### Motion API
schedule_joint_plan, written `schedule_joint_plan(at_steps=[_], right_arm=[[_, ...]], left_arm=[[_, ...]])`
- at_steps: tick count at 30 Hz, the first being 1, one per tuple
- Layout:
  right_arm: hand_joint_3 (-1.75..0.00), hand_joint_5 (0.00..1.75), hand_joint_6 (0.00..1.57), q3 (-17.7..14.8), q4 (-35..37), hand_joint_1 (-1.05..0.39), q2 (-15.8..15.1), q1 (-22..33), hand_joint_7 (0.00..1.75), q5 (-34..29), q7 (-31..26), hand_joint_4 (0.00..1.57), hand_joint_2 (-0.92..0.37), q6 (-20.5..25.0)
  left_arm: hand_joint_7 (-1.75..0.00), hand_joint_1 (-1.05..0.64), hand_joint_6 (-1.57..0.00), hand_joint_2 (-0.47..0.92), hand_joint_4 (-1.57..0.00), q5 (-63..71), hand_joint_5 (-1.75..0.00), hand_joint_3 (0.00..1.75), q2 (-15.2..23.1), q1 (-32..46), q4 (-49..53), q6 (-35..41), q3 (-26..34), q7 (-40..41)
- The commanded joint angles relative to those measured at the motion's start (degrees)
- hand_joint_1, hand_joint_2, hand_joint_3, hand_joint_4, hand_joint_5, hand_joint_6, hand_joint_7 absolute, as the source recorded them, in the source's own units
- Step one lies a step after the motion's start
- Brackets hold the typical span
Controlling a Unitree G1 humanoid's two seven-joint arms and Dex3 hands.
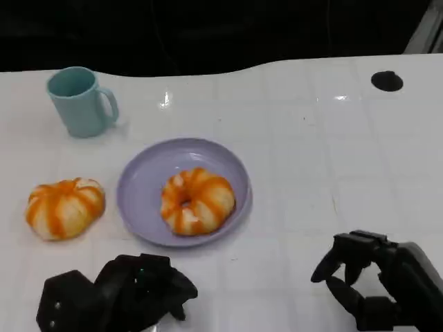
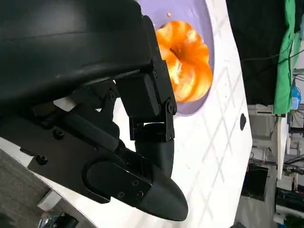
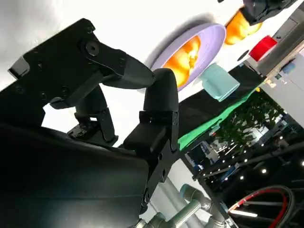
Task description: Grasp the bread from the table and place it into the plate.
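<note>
Plate [image 1: 138, 200] holds one bread [image 1: 197, 200]; second bread [image 1: 64, 207] on bench (left of plate); left hand [image 1: 118, 294] curled, empty; right hand [image 1: 367, 277] partly closed, empty.

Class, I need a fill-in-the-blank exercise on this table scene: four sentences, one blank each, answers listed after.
1. One bread lies inside the ____.
2. The other bread lies on the table, on the robot's ____ side of the plate.
3. The mug is light ____ in colour.
4. The left hand and right hand both hold ____.

Answers: plate; left; blue; nothing
</note>
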Motion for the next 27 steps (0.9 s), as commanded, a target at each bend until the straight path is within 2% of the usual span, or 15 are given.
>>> schedule_joint_plan(at_steps=[1, 5, 12, 18, 27], right_arm=[[-1.17, 1.75, 0.74, -1.10, 0.50, -0.25, -0.26, 0.63, 1.33, -2.26, -2.19, 0.80, -0.48, 0.93], [-1.20, 1.75, 0.75, -0.96, 2.35, -0.27, 0.61, -0.07, 1.41, -4.99, -5.27, 0.81, -0.45, 1.76], [-1.20, 1.75, 0.69, -0.59, 4.61, -0.31, 1.15, -1.39, 1.53, -5.91, -7.46, 0.83, -0.47, 1.86], [-1.20, 1.75, 0.68, -0.13, 7.00, -0.30, 0.66, -2.73, 1.53, -7.05, -9.71, 0.84, -0.45, 0.91], [-1.20, 1.75, 0.68, 0.46, 7.22, -0.31, 0.42, -2.97, 1.55, -6.14, -8.87, 0.84, -0.46, 1.31]], left_arm=[[-0.60, -1.05, -1.39, 0.83, -0.90, 0.06, -1.49, 0.01, 1.30, 0.39, 0.38, -0.44, 0.69, -0.04], [-0.60, -1.05, -1.39, 0.83, -0.90, 0.00, -1.49, 0.01, 1.53, 0.57, 0.33, -0.68, 0.86, 0.05], [-0.61, -1.05, -1.38, 0.83, -0.91, -0.21, -1.49, 0.01, 1.59, 0.23, 0.78, -0.45, 1.05, 0.01], [-0.62, -1.04, -1.37, 0.84, -0.90, 0.04, -1.49, 0.01, 1.45, -0.44, 1.85, -0.93, 1.11, 0.05], [-0.64, -1.05, -1.37, 0.84, -0.90, 0.01, -1.50, 0.01, 1.43, -0.94, 2.54, -1.03, 1.22, 0.07]])
